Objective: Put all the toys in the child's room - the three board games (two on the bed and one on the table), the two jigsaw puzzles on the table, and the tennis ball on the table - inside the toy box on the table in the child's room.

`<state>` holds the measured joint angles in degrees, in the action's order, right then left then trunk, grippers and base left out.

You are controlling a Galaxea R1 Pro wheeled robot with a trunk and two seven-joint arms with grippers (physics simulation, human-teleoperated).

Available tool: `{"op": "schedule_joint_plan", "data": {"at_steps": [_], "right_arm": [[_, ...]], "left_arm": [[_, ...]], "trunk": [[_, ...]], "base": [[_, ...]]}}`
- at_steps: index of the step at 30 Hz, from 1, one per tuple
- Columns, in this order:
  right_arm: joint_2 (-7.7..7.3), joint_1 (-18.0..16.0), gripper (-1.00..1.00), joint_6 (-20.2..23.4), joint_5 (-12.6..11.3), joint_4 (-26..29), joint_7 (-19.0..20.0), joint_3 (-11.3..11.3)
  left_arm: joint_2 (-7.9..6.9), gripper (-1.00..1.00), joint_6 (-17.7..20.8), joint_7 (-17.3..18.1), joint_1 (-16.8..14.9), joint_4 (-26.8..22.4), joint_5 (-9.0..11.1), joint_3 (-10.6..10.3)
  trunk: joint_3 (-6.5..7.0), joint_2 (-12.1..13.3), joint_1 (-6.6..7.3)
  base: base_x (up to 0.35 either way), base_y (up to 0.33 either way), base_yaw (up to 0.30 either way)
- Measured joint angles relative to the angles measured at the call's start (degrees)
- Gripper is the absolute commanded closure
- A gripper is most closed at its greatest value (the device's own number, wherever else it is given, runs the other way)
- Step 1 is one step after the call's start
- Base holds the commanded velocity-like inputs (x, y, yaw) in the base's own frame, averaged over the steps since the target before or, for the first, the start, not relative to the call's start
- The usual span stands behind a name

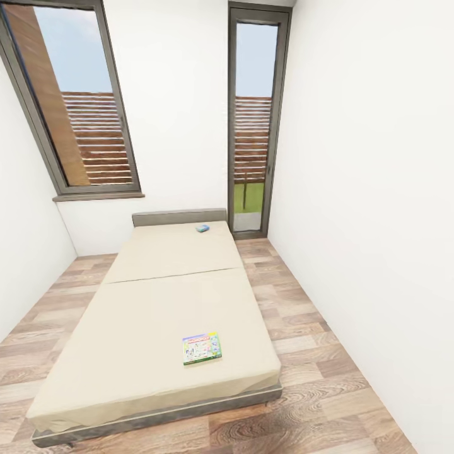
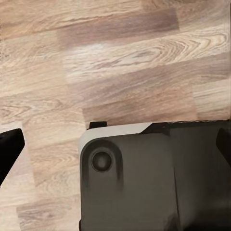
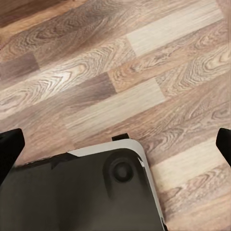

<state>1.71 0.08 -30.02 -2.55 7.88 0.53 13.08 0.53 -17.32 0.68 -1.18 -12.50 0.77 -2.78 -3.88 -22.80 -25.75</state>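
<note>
White-walled child's room, wood plank floor (image 1: 302, 328), seen from the foot of the bed.

Board game, first (image 1: 202, 348): flat box with green edge and white colourful cover, lying flat on the mattress near the foot end, slightly right of the centre line. Nothing on top of it or beside it.

Board game, second (image 1: 202, 228): small blue item at this range, lying flat at the far end of the mattress, just in front of the headboard (image 1: 178, 217), toward its right side. Detail too small to read.

Bed (image 1: 151, 302): low, beige mattress with a seam across the middle, dark grey frame. Open floor along the left and right sides and at the foot.

Surroundings: large dark-framed window (image 1: 75, 101) above and left of the headboard; tall narrow glazed panel (image 1: 252, 126) to the right of the headboard, with slatted fencing and a strip of grass outside. Plain white wall on the right.

Left hand (image 2: 115, 149): dark finger tips at the picture's two edges, set wide apart, nothing between them; below it the robot's dark base (image 2: 144, 183) and floor.

Right hand (image 3: 115, 144): likewise spread wide and empty, over the base and floor planks.
</note>
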Motion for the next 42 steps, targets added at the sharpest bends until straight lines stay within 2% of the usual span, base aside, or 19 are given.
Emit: {"op": "schedule_joint_plan", "data": {"at_steps": [5,10,13,16,18,20,23,26,29,34,38,42], "right_arm": [[0.12,0.0,-1.0,-0.91,0.0,0.03,0.08,-0.01],[0.17,0.04,-1.0,-1.25,0.0,0.86,0.1,0.04],[0.37,0.16,-1.0,-1.49,-0.04,4.42,0.1,0.15],[1.19,1.32,-1.0,-1.41,-0.11,9.59,0.08,0.26],[1.68,3.35,-1.0,-1.27,-0.14,13.12,0.05,0.3],[1.99,5.74,-1.0,-1.07,-0.21,16.88,0.03,0.31],[2.07,6.92,-1.0,-0.89,-0.37,19.07,-0.01,0.3],[2.16,7.46,-1.0,-0.72,-0.36,20.08,-0.03,0.28],[2.18,7.62,-1.0,-0.67,-0.34,20.37,-0.03,0.28],[2.2,7.71,-1.0,-0.66,-0.26,20.54,-0.03,0.28],[2.23,7.89,-1.0,-1.02,-0.19,20.8,-0.02,0.24],[2.32,9.52,-1.0,-1.28,-0.23,23.46,-0.02,0.23]], "left_arm": [[-0.19,-1.0,-1.62,0.56,0.0,-1.8,0.22,0.11],[-1.06,-1.0,-2.01,2.5,0.07,-3.94,0.34,0.15],[-1.91,-1.0,-2.11,4.07,0.22,-5.86,0.51,0.27],[-2.71,-1.0,-2.13,5.43,0.45,-8.45,0.85,0.77],[-3.11,-1.0,-2.13,6.64,0.66,-10.46,1.11,1.42],[-3.68,-1.0,-2.04,9.39,1.0,-13.12,1.3,2.49],[-4.46,-1.0,-1.62,13.56,1.8,-15.9,1.44,3.96],[-5.04,-1.0,-0.37,18.63,3.43,-19.84,1.52,6.93],[-5.01,-1.0,1.74,21.37,5.06,-23.59,1.54,9.6],[-4.93,-1.0,5.57,23.1,7.37,-28.72,1.48,11.52],[-5.11,-1.0,6.56,23.56,8.08,-30.23,1.47,11.93],[-5.18,-1.0,6.82,23.77,8.36,-30.85,1.47,12.0]], "trunk": [[0.0,0.0,0.0],[0.0,0.0,0.0],[0.0,0.0,0.0],[0.0,0.0,0.0],[0.0,0.0,0.0],[-0.01,-0.01,0.01],[-0.02,-0.01,0.0],[-0.02,-0.01,0.01],[-0.02,-0.01,0.01],[-0.02,-0.01,0.01],[-0.02,-0.01,0.01],[-0.02,-0.01,0.01]], "base": [[0.0,0.0,0.0],[0.0,0.0,0.0],[0.0,0.0,0.0],[0.0,0.0,0.0],[0.0,0.0,0.0],[0.0,0.0,0.0],[0.0,0.0,0.0],[0.0,0.0,0.0],[0.0,0.0,0.0],[0.0,0.0,0.0],[0.0,0.0,0.0],[0.0,0.0,0.0]]}}
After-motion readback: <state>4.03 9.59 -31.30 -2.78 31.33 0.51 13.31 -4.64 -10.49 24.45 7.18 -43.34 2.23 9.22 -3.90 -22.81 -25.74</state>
